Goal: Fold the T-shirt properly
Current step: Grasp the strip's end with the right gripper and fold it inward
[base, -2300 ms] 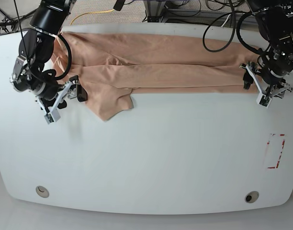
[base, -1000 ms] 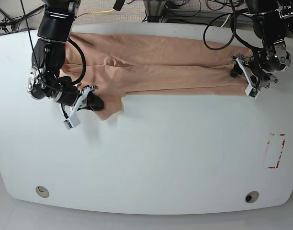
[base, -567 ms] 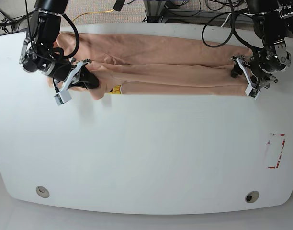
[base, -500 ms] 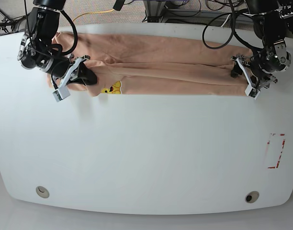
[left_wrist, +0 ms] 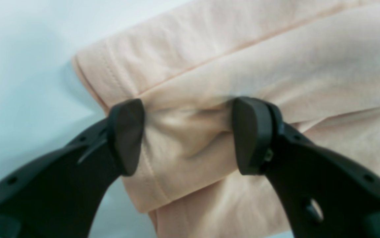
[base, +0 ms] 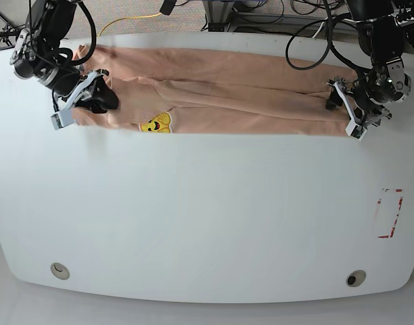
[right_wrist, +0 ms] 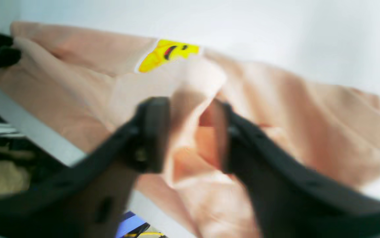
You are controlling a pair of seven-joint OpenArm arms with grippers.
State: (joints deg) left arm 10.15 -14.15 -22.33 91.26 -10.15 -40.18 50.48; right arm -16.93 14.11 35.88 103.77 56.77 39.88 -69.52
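The white table [base: 214,217] takes up most of the base view, with a red-marked outline [base: 389,213] toward its right side and two round inserts near its front corners, one left [base: 59,271], one right [base: 356,278]. The T-shirt [base: 214,101] lies along the far edge in a long, creased strip — its yellow print [base: 156,123] showing near the left end. Behind that edge run cables [base: 261,13], and a black cable loop [base: 308,51] hangs across the shirt's right part, in front of it. The right gripper [right_wrist: 194,135] is over the left end, fingers apart; the left gripper [left_wrist: 190,137] stands apart over the other end, cloth between its fingers.
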